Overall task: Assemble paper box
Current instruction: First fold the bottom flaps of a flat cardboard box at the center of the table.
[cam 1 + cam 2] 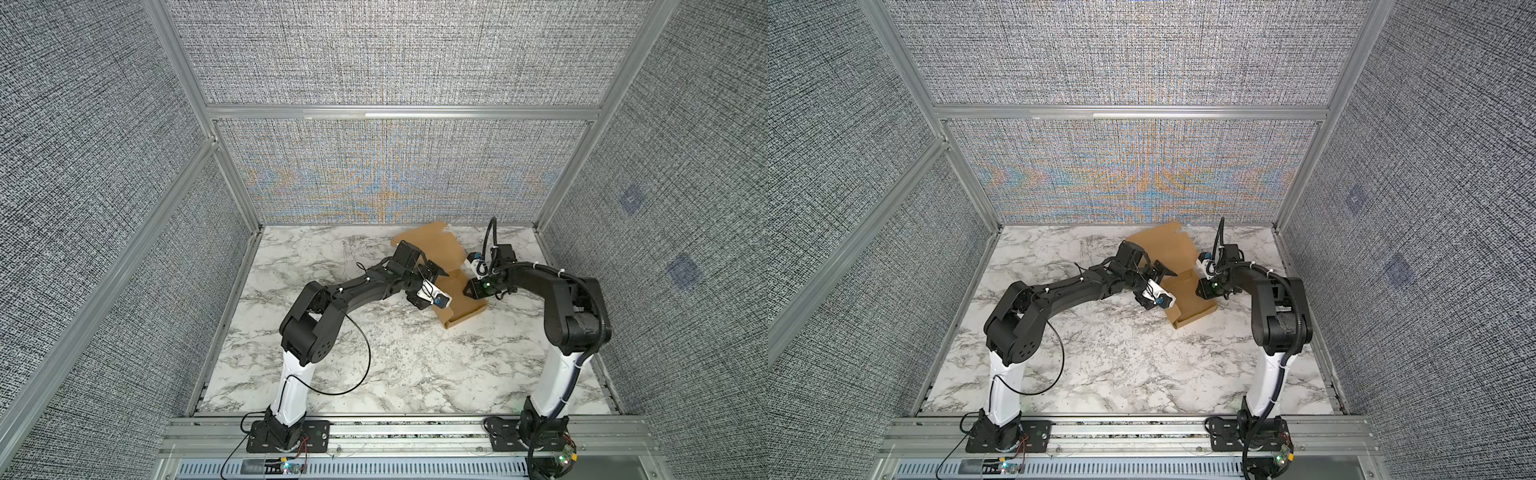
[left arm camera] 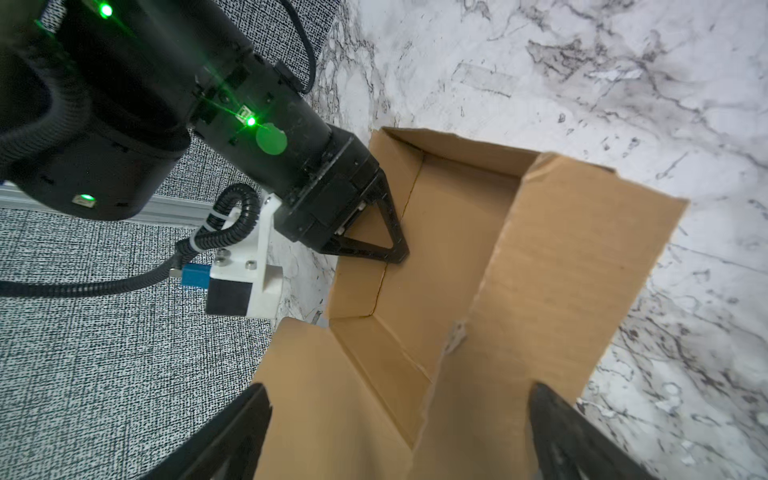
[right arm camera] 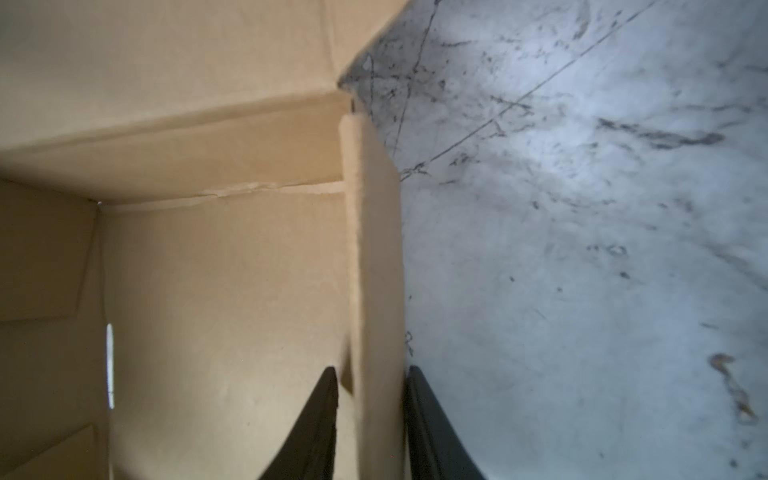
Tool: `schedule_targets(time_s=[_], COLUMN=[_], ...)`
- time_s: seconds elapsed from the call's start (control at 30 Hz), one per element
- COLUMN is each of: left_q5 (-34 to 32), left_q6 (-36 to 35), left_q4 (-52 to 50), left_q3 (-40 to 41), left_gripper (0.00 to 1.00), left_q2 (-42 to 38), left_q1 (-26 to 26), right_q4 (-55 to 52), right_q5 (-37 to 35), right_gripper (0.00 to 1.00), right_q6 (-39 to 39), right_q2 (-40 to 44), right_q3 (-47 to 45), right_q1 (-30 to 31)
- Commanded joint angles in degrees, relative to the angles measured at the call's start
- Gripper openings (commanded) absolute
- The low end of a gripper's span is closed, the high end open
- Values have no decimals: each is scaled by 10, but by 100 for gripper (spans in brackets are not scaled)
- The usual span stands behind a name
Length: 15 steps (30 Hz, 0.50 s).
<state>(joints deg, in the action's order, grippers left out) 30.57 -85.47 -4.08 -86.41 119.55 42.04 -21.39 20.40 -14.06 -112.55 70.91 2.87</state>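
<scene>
My right gripper (image 3: 371, 370) clamps one raised side wall of the paper box (image 1: 461, 311). My left gripper (image 2: 398, 386) straddles the opposite flap, jaws apart. I judge the tray half formed: flap tucking and lid closing remain.

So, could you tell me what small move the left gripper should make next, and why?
Probably close the left gripper on the tall flap standing between its open jaws, since the right gripper pinches the opposite wall, steadying the box.
</scene>
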Motion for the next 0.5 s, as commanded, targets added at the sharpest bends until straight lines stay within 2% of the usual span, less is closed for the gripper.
schedule_targets(time_s=[0.0, 0.2, 0.47], left_q5=[-4, -18, -37], left_q6=[8, -25, -23], left_q4=[12, 25, 59], left_q3=[11, 34, 50], left_gripper=[99, 94, 71], left_q2=[2, 4, 6], left_q1=[1, 3, 7], right_q4=[-22, -20, -20], right_q5=[-10, -10, -10], right_gripper=[31, 31, 31], right_q6=[-5, -6, -5], right_q2=[-5, -6, -8], right_q3=[0, -3, -1], right_q1=[0, 0, -1])
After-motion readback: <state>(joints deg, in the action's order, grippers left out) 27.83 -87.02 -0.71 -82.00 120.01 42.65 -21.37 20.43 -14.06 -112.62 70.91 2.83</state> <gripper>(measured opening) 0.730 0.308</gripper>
